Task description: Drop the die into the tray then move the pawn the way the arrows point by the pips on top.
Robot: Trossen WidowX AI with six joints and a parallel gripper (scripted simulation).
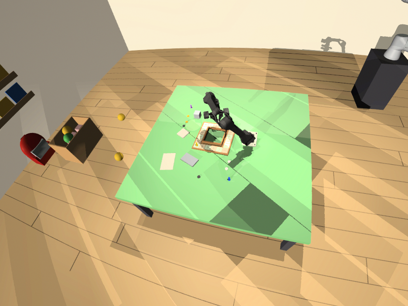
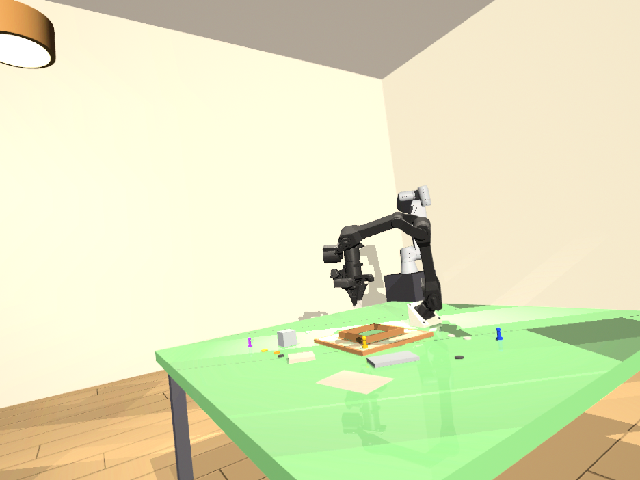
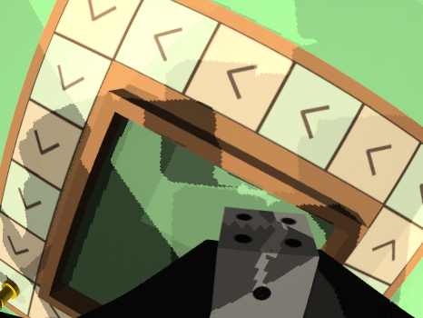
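My gripper [image 2: 355, 302] [image 3: 261, 259] is shut on the grey die [image 3: 268, 259] and holds it in the air above the dice tray [image 1: 213, 144] [image 2: 385, 335] [image 3: 96, 142]. In the wrist view the die shows four pips on one face and one pip on another. The tray's visible floor is empty; the die and fingers hide part of it. The board [image 1: 226, 148] [image 2: 362, 353] [image 3: 195, 28] with its arrowed squares surrounds the tray. The yellow pawn [image 1: 196, 144] [image 2: 364, 342] [image 3: 8, 292] stands upright near a corner of the board. In the top view the arm hides the fingers.
A grey cube [image 1: 197, 114] [image 2: 286, 338], a purple pawn [image 1: 191, 106] [image 2: 249, 342] and a cream block [image 1: 183, 133] [image 2: 301, 357] stand beyond the board. A grey slab [image 1: 189, 159] [image 2: 392, 359], a cream card [image 1: 167, 161] [image 2: 355, 381] and a blue pawn [image 1: 229, 178] [image 2: 498, 334] lie or stand elsewhere around it.
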